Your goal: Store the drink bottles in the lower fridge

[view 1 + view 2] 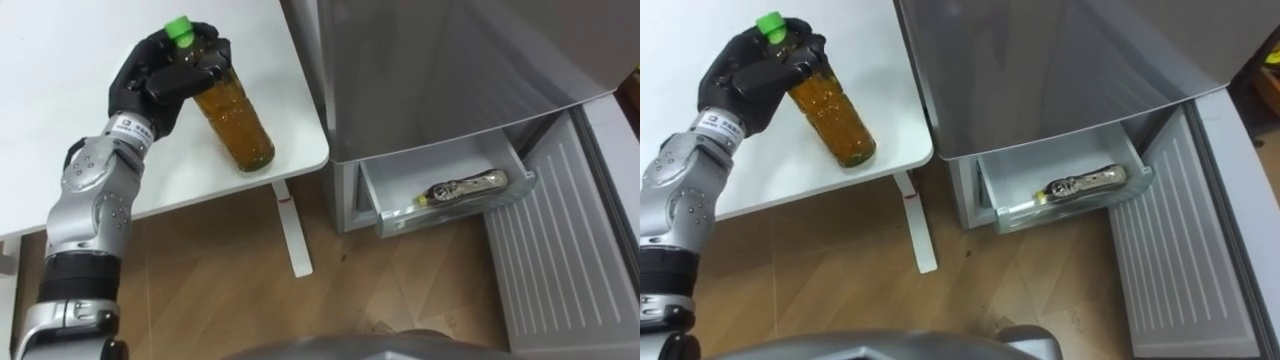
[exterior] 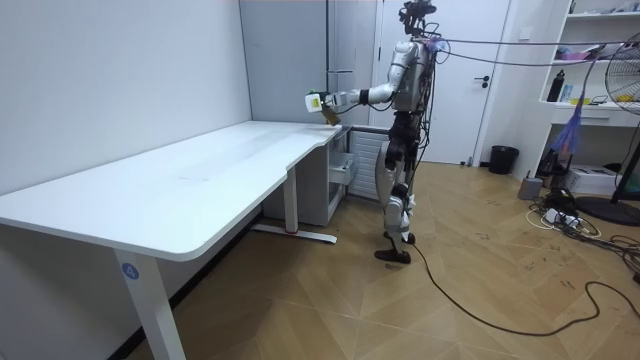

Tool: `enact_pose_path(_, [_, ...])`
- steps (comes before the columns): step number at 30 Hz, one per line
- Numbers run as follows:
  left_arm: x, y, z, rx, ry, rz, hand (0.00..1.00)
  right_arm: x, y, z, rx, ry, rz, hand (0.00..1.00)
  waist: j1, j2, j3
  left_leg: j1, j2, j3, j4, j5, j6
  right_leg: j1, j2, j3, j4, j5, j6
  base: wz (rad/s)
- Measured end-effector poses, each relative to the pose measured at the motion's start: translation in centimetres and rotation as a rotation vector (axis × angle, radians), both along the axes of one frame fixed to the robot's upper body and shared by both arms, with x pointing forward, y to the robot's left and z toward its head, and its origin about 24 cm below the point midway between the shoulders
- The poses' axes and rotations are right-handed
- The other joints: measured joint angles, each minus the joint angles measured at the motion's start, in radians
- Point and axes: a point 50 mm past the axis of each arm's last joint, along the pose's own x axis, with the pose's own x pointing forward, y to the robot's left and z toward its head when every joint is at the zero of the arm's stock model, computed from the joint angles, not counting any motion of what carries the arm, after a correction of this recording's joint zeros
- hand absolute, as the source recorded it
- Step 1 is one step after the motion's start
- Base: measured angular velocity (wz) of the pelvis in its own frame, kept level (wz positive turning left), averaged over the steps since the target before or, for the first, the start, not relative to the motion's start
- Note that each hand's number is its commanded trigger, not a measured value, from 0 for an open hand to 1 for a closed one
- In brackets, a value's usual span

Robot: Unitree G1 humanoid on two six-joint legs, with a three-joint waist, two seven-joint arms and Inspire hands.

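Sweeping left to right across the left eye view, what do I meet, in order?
Left hand curled round the green-capped bottle on the table → table leg → second bottle lying in the pulled-out fridge drawer → fridge door, swung open.

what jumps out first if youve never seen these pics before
The eye lands first on the robot's black left hand, curled round the top of a green-capped bottle of amber drink that tilts over the corner of the white table. Next, to the right, the lower drawer of the grey fridge stands open, with a second bottle lying on its side inside.
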Motion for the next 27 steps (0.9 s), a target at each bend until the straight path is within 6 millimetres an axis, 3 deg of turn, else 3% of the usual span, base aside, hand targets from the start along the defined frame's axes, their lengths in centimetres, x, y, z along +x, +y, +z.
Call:
enact_pose_path(13, [0.2,-1.6,3.1,0.049,-0.134,-0.059,1.00,0.6,0.0,0.0,-0.041,-0.013,0.026,0.00,0.027,-0.006,0.0036,0.009,0.001,0.002,-0.001,0.000,0.000,0.020,0.001,-0.002,-0.003,-0.001,-0.004,0.00])
enact_pose_path(19, [-0.5,-3.0,2.8,0.002,-0.149,-0.075,1.00,1.6,0.2,0.0,-0.060,-0.039,0.081,0.00,0.060,-0.005,0.0032,0.006,0.002,0.000,-0.001,0.000,0.000,0.014,0.001,-0.006,-0.004,-0.001,-0.004,0.01])
enact_pose_path(27, [-1.2,-3.3,2.1,-0.020,-0.128,-0.056,1.00,3.6,0.1,0.4,-0.076,-0.119,0.127,0.00,0.098,-0.011,0.0028,-0.008,0.001,-0.032,0.009,0.001,-0.001,0.020,-0.004,-0.058,-0.004,-0.001,-0.004,0.13])
